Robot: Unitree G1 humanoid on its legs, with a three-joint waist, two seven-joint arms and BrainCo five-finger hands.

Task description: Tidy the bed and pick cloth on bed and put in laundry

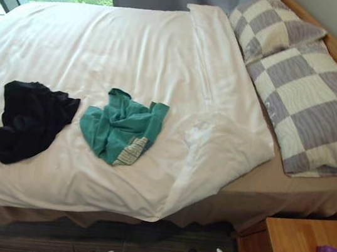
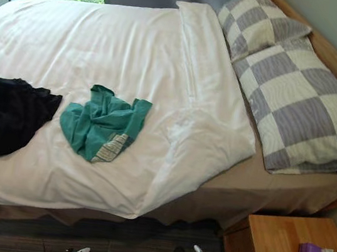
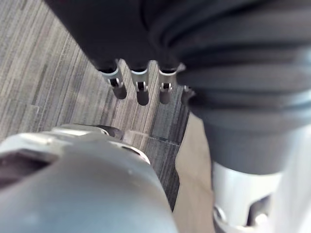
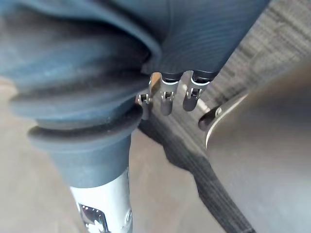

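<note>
1. The black garment [image 1: 27, 119] and the teal garment [image 1: 121, 125] lay crumpled on the white duvet [image 1: 104, 47], near each other but apart.
2. The left hand [image 3: 141, 87] and the right hand [image 4: 167, 97] hung low over the floor [image 3: 43, 73], fingers loosely straight, holding nothing.
3. By my reading the task had barely begun: both garments were not yet picked up for the laundry, and the duvet's rumpled corner beside the checked pillows [image 1: 313, 110] needed smoothing.

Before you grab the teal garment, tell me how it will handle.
The teal garment lies crumpled in soft folds, so it will probably droop limp when pinched. It looks thin, so likely light. Pushed, it may bunch on the soft duvet.
</note>
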